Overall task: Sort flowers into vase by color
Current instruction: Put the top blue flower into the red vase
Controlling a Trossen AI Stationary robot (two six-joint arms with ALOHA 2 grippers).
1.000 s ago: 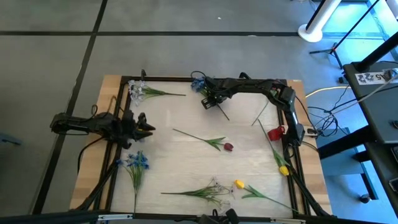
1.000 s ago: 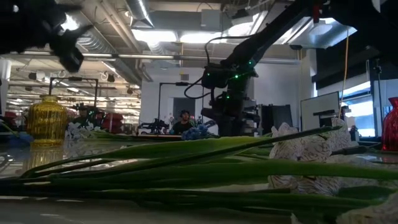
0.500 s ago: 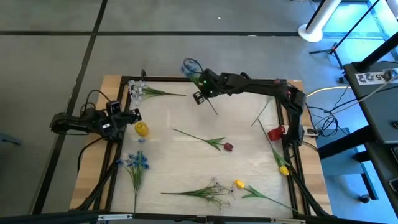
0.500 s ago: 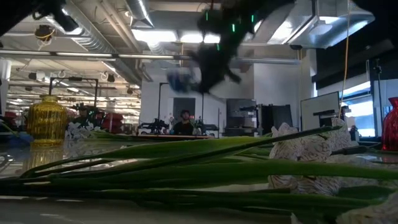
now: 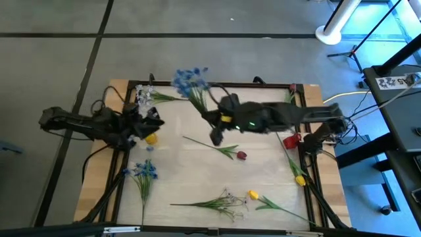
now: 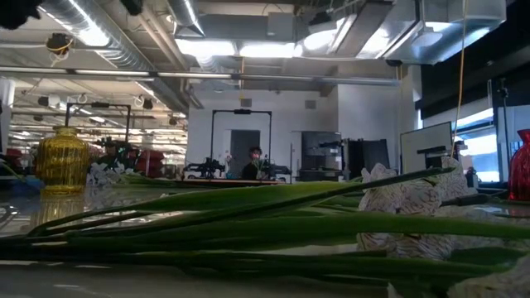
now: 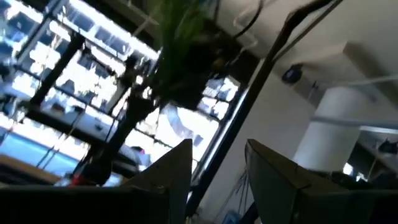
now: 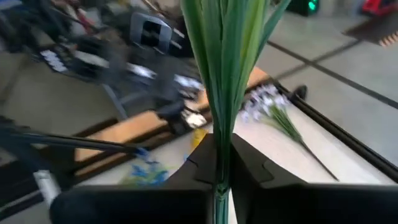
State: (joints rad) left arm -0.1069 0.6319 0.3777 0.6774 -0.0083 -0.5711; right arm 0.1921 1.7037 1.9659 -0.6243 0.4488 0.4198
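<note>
Right arm carrying a blue flower over the table

The right gripper (image 5: 216, 129) is clamping tight on the thin green stem of a blue-clustered artificial flower (image 5: 190, 80), which is hanging in the air above the table's far half, blooms leaning outward past the frame. The left gripper (image 5: 152, 123) is rising parted and empty near the small yellow vase (image 5: 150, 137) at the left edge. With so slim a stem pinched low, the top-heavy bloom could, I reckon, swivel or slip in transit and miss a vase mouth.
</note>
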